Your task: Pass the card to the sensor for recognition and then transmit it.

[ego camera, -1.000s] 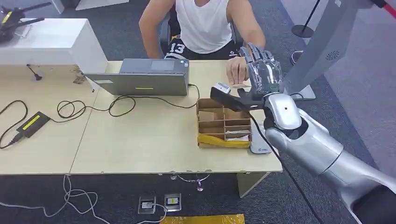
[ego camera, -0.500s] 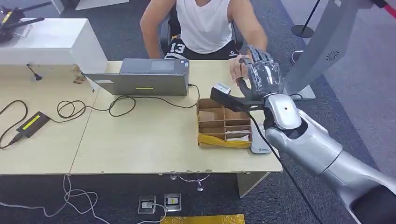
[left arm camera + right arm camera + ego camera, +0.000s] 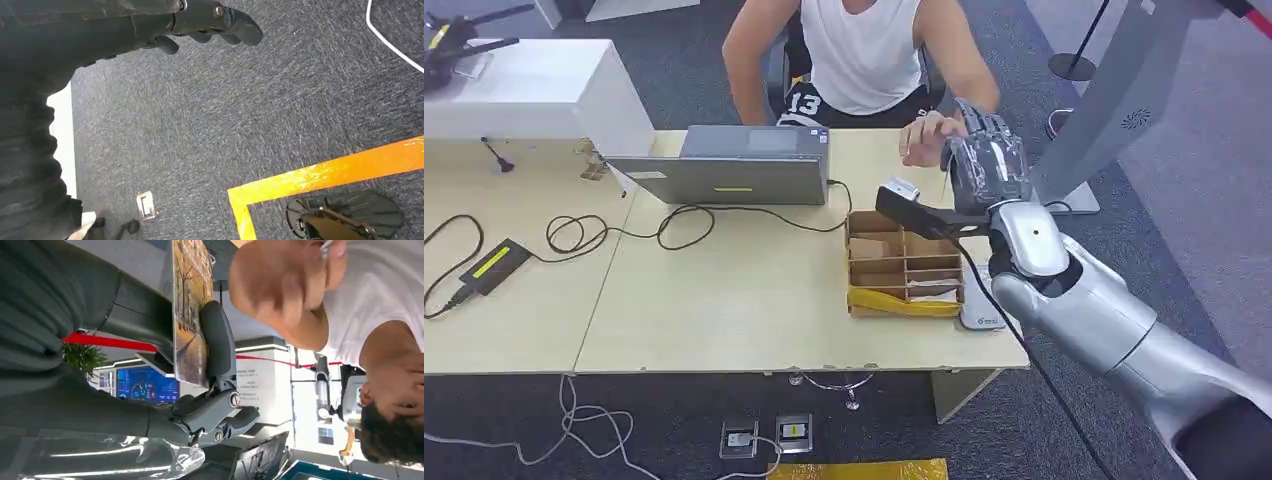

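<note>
My right hand (image 3: 982, 158) is raised over the far right part of the table. In the right wrist view the card (image 3: 189, 315), printed with a yellow-brown tree picture, stands pinched under my thumb (image 3: 218, 342), with the other fingers (image 3: 227, 422) curled beside it. A person's hand (image 3: 921, 138) reaches in close to the card (image 3: 280, 290); whether it touches the card I cannot tell. My left hand (image 3: 210, 22) hangs over the carpet with its fingers loosely apart and nothing in them.
A cardboard divider box (image 3: 902, 262) sits under my right forearm near the table's front right. An open laptop (image 3: 729, 170), cables (image 3: 624, 232) and a black adapter (image 3: 492, 264) lie to the left. The seated person (image 3: 859, 55) is across the table; a grey stand (image 3: 1114, 100) rises at right.
The person's hand has lifted off the table and moved up beside my right hand. My right hand's fingers have curled in and dropped slightly.
</note>
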Controlling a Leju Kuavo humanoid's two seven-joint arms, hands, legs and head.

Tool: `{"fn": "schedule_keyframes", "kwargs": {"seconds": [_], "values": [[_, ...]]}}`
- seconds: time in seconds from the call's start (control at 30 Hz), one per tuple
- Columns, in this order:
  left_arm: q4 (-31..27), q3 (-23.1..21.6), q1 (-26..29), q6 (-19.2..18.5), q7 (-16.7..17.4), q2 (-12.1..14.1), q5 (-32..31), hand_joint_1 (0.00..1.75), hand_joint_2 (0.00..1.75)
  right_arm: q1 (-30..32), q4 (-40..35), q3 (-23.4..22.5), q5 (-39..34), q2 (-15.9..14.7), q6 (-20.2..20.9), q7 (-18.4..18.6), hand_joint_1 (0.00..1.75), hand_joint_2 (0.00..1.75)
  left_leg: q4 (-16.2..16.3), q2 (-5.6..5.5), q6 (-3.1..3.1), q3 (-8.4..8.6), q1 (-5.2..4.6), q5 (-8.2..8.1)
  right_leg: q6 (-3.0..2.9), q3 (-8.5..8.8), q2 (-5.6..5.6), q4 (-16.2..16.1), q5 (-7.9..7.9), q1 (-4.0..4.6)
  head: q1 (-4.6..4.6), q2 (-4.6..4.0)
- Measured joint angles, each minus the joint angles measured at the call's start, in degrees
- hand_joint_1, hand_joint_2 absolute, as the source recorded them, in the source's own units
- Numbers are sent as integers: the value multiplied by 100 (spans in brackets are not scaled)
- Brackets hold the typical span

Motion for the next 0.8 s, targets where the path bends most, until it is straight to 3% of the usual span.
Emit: {"fn": "schedule_keyframes", "kwargs": {"seconds": [0.4,0.8], "values": [[0,0,-1,7,0,0,7,0,175,113,0,-2,-127,0,-120,-2,175,175,0,0,0,1,0,0,0,0,1,0,0,0,0,0],[0,11,62,114,-15,-2,153,0,175,911,-219,-444,-269,-332,-1263,96,175,175,1,-1,1,3,0,-1,0,2,-1,-4,0,0,0,2]]}}
